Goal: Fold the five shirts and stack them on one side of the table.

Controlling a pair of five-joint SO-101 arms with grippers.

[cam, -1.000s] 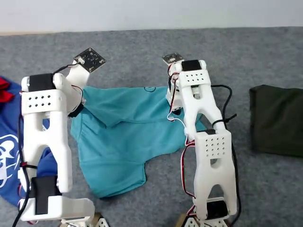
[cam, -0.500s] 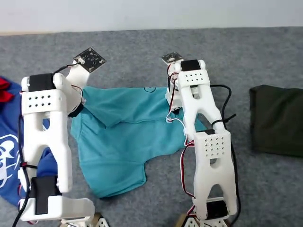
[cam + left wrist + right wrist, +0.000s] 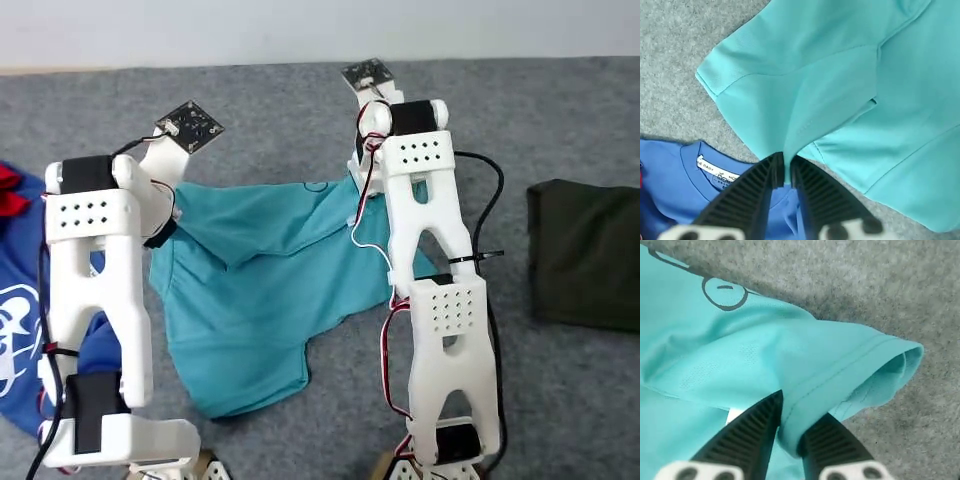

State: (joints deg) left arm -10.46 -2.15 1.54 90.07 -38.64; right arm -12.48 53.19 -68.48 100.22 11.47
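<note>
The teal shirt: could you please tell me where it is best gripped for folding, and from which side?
I would grip the teal shirt at the sleeves, from above: it lies spread flat, so cloth must be pinched into a ridge, as the left gripper and right gripper do now.

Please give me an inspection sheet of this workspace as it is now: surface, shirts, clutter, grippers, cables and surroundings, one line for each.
Surface: grey cover, felt-like, over the whole table.
Job's things: teal shirt spread in the middle between the arms, one flap folded over; blue shirt at the left edge, beside the teal one; green shirt folded at the right edge.
Clutter: nothing seen.
Grippers: left gripper shut on a pinch of the teal shirt near its sleeve; right gripper shut on the hem of the other sleeve.
Cables: black, white and red cables hang loose along the right arm, over the teal shirt.
Surroundings: pale wall behind the table.
</note>
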